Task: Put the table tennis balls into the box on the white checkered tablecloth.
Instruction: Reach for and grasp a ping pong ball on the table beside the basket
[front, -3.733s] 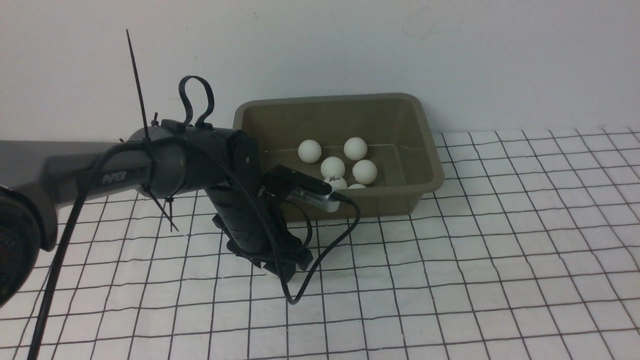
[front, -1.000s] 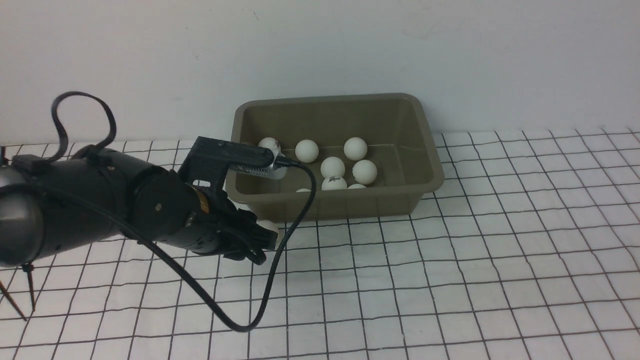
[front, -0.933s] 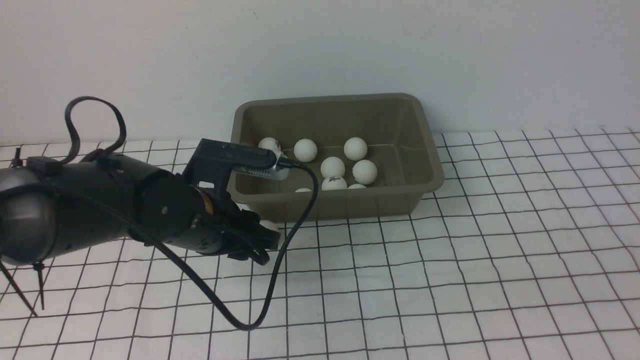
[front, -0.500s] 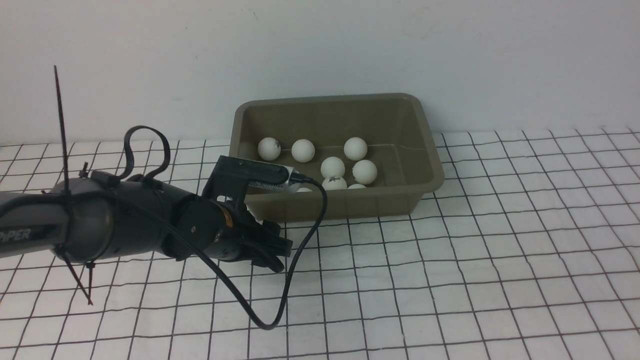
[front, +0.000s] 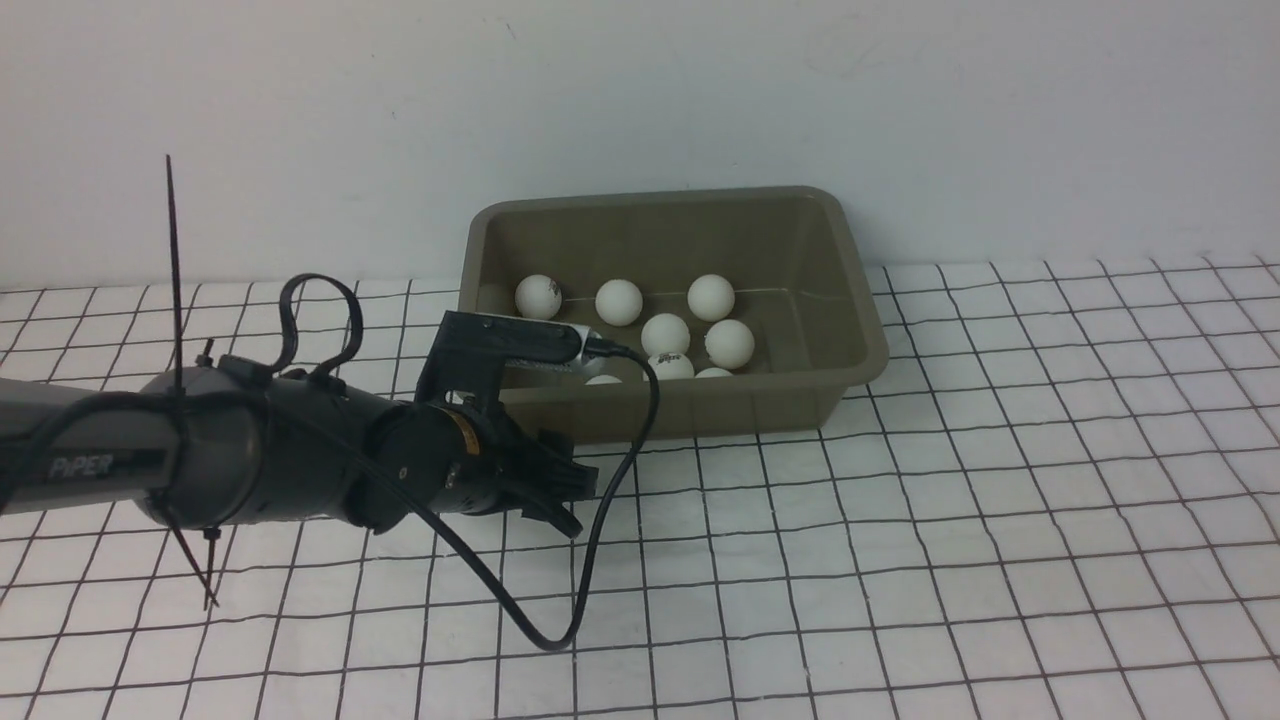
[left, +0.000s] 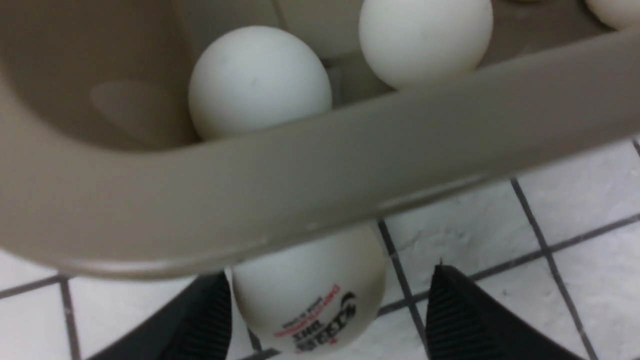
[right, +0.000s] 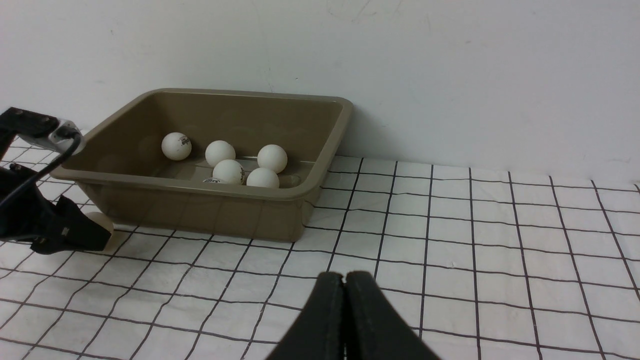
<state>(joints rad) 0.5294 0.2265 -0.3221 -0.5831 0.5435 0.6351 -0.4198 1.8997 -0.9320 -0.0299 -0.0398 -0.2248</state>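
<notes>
Box (front: 800, 400) on the tablecloth (front: 950, 560) holds most balls (right: 227, 171); one stray ball (left: 310, 292) sits tucked under the box rim, btwn the spread, empty jaws of the left gripper (left: 327, 320). Risk: closing could pinch it vs the wall & squirt it away. Right gripper (right: 345, 287) clenched, idle.

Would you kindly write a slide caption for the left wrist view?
Open left gripper straddles a logo-printed white table tennis ball on checkered cloth, tucked under the olive-grey plastic box's rim.
</notes>
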